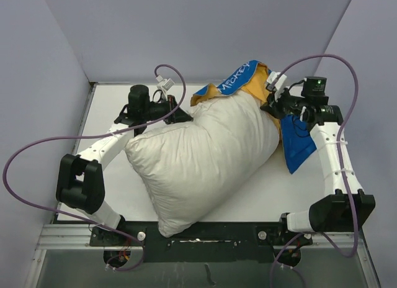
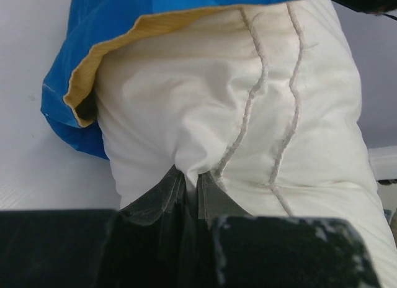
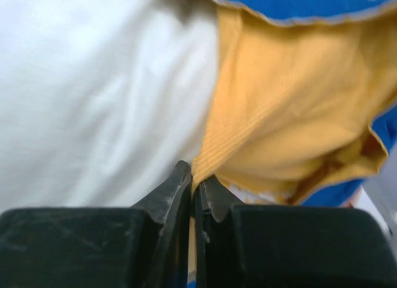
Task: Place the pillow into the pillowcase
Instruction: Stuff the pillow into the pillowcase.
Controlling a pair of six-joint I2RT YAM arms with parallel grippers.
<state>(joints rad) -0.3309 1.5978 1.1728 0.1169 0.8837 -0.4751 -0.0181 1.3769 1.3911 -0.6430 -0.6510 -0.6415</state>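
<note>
The plump white pillow [image 1: 198, 164] lies diagonally across the table, and its far end sits inside the mouth of the blue and mustard-yellow pillowcase [image 1: 248, 80]. My left gripper [image 1: 177, 114] is at the pillow's far left edge, shut on a pinch of the white pillow [image 2: 205, 114] fabric. The pillowcase [image 2: 93, 64] hem hangs over the pillow's top in the left wrist view. My right gripper [image 1: 273, 105] is at the pillow's far right side, shut on the yellow hem of the pillowcase [image 3: 279, 114], with the white pillow [image 3: 93, 95] right beside it.
A blue part of the pillowcase [image 1: 298, 145] trails down the right side beside the right arm. The white table [image 1: 273, 195] is enclosed by grey walls. Purple cables loop over both arms.
</note>
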